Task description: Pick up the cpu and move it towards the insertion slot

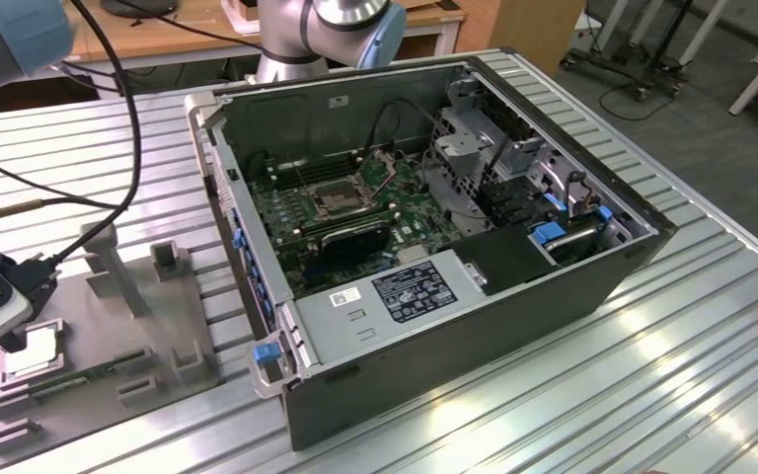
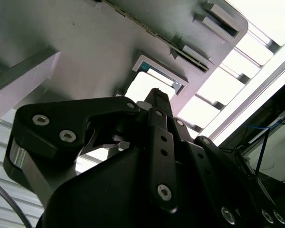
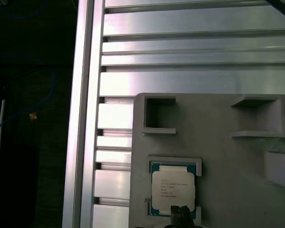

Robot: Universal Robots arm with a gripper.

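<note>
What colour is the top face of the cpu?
The cpu is pale silver-white; first wrist view shows it best.

cpu | in recess of grey tray | tray on slatted table

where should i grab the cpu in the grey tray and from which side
Probably by two opposite edges, coming straight down from above. The cpu lies flat and face up in a square recess of the grey tray, whose raised rim surrounds its sides, so a sideways approach looks blocked.

Upright tray posts and the case wall between the cpu and the insertion slot; apparently open air above.
</note>
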